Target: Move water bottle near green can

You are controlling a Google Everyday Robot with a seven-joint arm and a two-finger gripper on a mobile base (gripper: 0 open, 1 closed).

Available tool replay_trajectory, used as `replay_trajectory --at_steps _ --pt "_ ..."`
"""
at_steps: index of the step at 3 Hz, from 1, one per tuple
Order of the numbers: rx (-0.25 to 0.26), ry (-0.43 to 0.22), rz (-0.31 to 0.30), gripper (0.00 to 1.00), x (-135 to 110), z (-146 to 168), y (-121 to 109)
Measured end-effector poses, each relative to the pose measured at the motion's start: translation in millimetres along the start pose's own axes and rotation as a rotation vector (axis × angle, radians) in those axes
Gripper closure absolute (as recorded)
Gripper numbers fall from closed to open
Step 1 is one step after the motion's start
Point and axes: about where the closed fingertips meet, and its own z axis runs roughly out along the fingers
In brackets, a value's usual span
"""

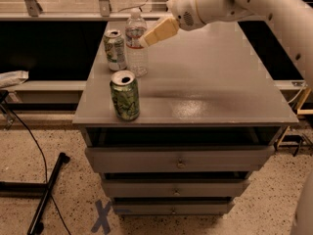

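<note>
The water bottle (136, 48) stands upright at the back left of the grey cabinet top (215, 82); it is clear, with a white cap and a label band. The green can (125, 96), dark green with lighter swirls and a silver top, stands near the front left edge, in front of the bottle and apart from it. My gripper (148, 39), tan at the end of the white arm (215, 4), hangs just right of the bottle at about its shoulder height, its tip very close to the bottle or touching it.
A paler white-and-green can (115, 49) stands just left of the bottle. Drawers (181, 158) sit below the top. A black stand leg and cable (46, 190) lie on the floor at the left, and a blue X mark (101, 217) is on the floor in front.
</note>
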Motion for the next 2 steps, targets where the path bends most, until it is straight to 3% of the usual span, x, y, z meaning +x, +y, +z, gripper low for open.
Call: replay_trajectory --at_steps 2 --pt "-0.118 -0.026 0.096 0.0 1 57 11"
